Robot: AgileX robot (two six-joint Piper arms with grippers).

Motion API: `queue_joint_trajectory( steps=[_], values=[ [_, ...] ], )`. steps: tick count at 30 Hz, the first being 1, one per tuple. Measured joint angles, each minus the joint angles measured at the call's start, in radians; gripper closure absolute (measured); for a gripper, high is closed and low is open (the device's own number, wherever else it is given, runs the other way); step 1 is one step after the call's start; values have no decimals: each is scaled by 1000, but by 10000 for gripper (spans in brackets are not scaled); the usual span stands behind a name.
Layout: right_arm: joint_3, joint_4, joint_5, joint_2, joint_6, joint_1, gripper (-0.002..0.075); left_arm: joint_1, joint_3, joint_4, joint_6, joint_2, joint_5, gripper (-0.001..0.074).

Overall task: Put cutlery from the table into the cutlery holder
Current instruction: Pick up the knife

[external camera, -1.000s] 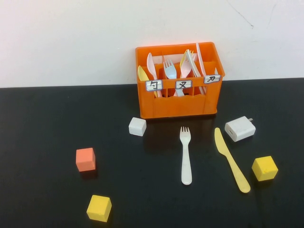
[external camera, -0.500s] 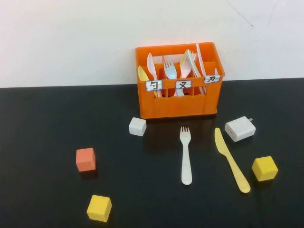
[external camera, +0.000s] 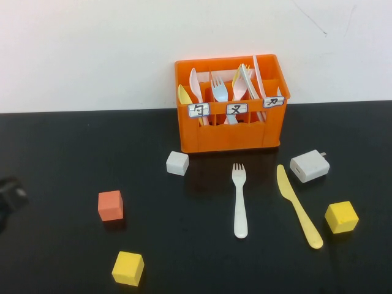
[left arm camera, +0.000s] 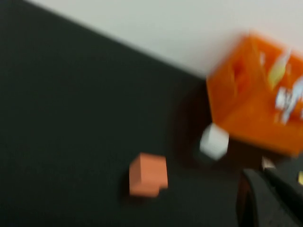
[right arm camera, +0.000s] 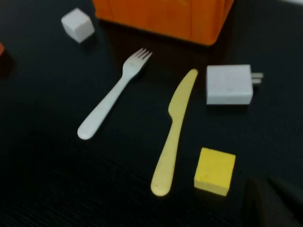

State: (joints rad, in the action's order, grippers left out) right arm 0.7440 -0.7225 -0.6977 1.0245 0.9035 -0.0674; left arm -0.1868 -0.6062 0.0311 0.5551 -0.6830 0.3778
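Observation:
The white plastic fork and the pale yellow knife lie side by side on the black table, in front of the orange cutlery holder, which holds several pieces of cutlery. Both also show in the right wrist view: the fork and the knife. My left gripper is just in view at the table's left edge, far from the cutlery; its wrist view is blurred and shows the holder. My right gripper is high above the table, out of the high view.
A white charger block lies right of the knife's tip. A white cube sits at the holder's front left. An orange cube and yellow cubes stand on the table.
My left gripper has come into the high view at the table's left edge. The cutlery, cubes and holder have not moved.

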Motion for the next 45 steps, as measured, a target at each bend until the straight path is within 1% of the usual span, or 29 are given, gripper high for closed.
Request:
queue_joint_trajectory(
  steps=[4,7,9,15,19,21,23,26,28,30,31,33,35,38,41,45],
  values=[
    [76,-13,0,181,54,25,728,-49,-32,40,-61,-74,84,736],
    [121,-11,29,309,66,81,727,-70,-34,70,-114,-121,144,736],
    [153,18,47,397,44,132,727,-76,-34,91,-138,-151,187,736],
    [278,207,55,576,-123,299,727,-80,-34,110,-183,-209,286,736],
    [391,408,-34,661,-261,388,727,-80,-34,110,-189,-216,338,736],
    [452,505,-90,701,-308,409,727,-80,-34,110,-189,-216,350,736],
    [509,559,-138,744,-333,420,727,-80,-34,110,-189,-216,355,736],
    [567,576,-157,796,-339,425,727,-80,-34,110,-189,-216,357,736],
    [590,576,-157,822,-306,425,725,-80,-34,125,-198,-218,365,736],
    [597,553,-153,842,-267,425,700,-80,-34,154,-220,-227,370,736],
    [597,537,-148,849,-253,425,673,-80,-34,170,-235,-234,373,736],
    [599,509,-137,863,-242,425,592,-80,-34,224,-286,-262,373,736],
    [601,485,-124,878,-240,425,493,-80,-34,279,-346,-295,370,736],
    [604,470,-118,899,-251,425,381,-80,-34,352,-425,-347,352,736],
    [606,470,-118,923,-264,425,339,-80,-36,400,-465,-391,328,736],
    [606,475,-97,944,-272,425,325,-80,-35,429,-493,-399,318,736]
  ],
)
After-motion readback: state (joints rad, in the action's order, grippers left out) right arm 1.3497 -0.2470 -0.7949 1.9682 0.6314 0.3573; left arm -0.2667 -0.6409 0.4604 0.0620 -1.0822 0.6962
